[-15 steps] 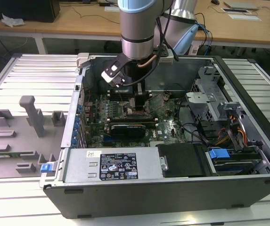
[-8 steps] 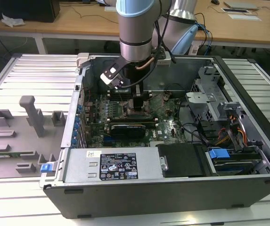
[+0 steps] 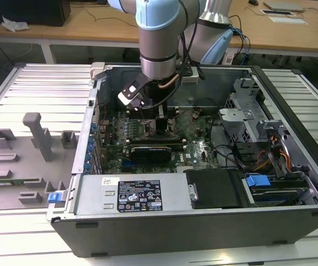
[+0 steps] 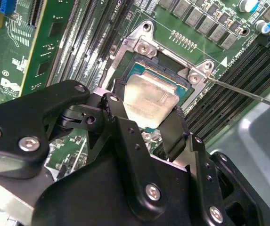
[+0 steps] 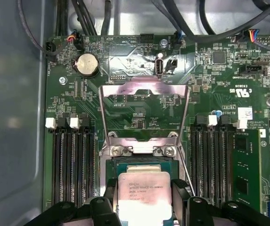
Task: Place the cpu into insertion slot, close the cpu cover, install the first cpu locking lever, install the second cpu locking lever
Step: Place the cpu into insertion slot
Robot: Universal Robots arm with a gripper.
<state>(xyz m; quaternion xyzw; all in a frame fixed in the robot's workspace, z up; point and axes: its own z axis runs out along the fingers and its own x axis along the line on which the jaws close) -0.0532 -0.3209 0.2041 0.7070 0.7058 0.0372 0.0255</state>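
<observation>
Fingers [image 4: 175, 132] of the gripper [image 4: 146, 113] pinch two opposite edges of the cpu [image 4: 149, 96], so we read it as grasping the chip. We see the cpu at the slot [image 4: 172, 76], in the far part of the board [image 5: 210, 70] inside the case [image 3: 147, 194]. We cannot tell whether it is fully seated or held just above. The cover [image 5: 144, 85] stands swung open, hinged at the slot's edge, and a thin lever [image 4: 248, 92] runs out beside it. Our worry is tilt: if the chip meets the rim a little askew, pressing down could bend the contacts. Letting go before it sits flat could leave it riding on the rim, and the cover would then jam on it.
</observation>
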